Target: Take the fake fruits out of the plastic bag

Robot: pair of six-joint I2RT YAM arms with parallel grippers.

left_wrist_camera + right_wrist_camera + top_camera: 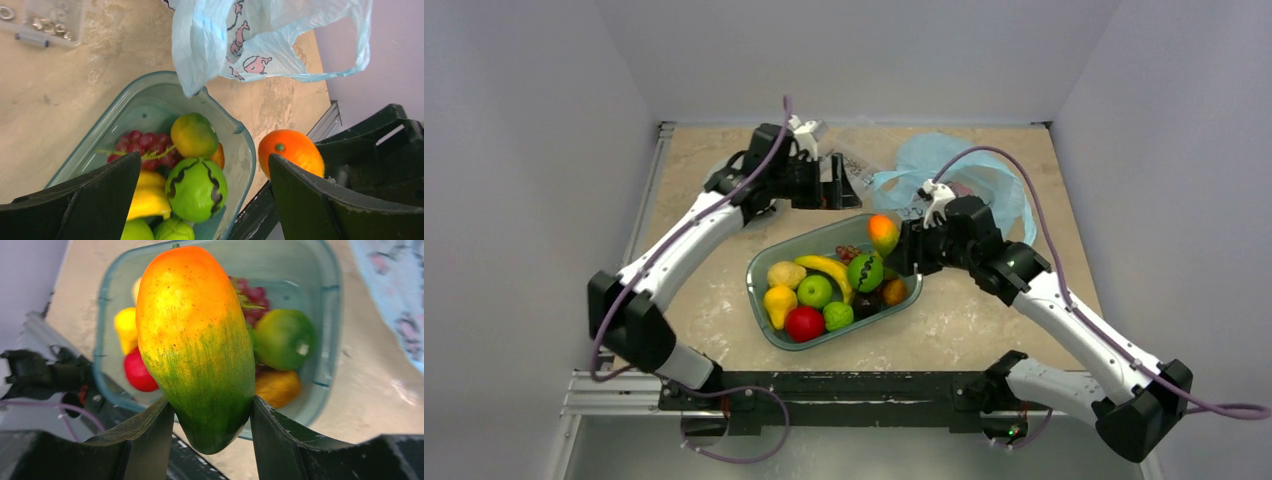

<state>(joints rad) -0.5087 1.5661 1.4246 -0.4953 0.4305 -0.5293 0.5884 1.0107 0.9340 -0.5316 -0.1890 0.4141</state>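
A see-through teal tub point(809, 243) sits in the middle of a mottled beige table point(984, 330). Inside, a yellow banana point(827, 268) lies beside a lumpy yellow fruit point(786, 273), with red-purple grapes point(848, 252) at the far end. A yellow pear point(778, 303), a red apple point(804, 323), a light-green apple point(815, 291) and another small green fruit point(838, 316) crowd the near end. A clear box of small metal parts point(50, 20) lies on the table beyond the tub.

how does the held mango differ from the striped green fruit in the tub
The mango is elongated, orange fading to green; the striped green fruit is round with dark wavy lines. The right end effector clamps the mango; the striped fruit lies in the tub. Both are glossy.
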